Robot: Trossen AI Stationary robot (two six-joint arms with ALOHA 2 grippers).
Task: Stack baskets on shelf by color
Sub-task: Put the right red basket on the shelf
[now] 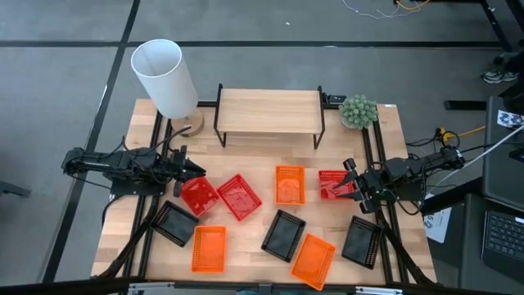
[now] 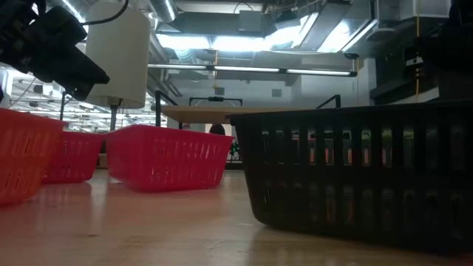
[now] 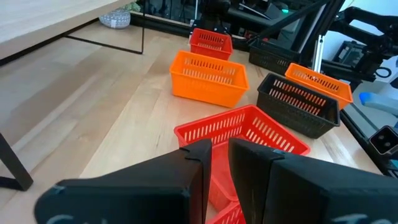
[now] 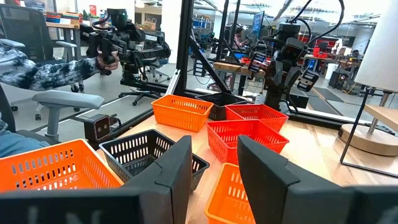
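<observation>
The shelf (image 1: 270, 111) stands at the table's far side with its top bare. All the baskets lie on the tabletop in front of it. They are red (image 1: 198, 195), (image 1: 239, 197), (image 1: 333, 184), orange (image 1: 289, 184), (image 1: 209, 248), (image 1: 313, 260) and black (image 1: 173, 223), (image 1: 283, 234), (image 1: 361, 241). My left gripper (image 1: 190, 174) is shut above the far-left corner of the leftmost red basket. My right gripper (image 1: 354, 185) is open at the right end of the right red basket. In the right wrist view the fingers hide that basket, and the orange basket (image 4: 230, 193) beyond it shows between them. My left gripper (image 3: 220, 168) hovers empty above the leftmost red basket at its far-left corner, coming slanting down from the table's left. The red mesh shows in the narrow gap between the two fingers. The basket looks tilted in the high view; it rests on the table.
A lamp with a white shade (image 1: 164, 78) stands at the far left corner beside the shelf, and a small plant (image 1: 359, 111) at the shelf's right end. In the right wrist view a person's sleeve (image 4: 37, 68) shows beyond the table.
</observation>
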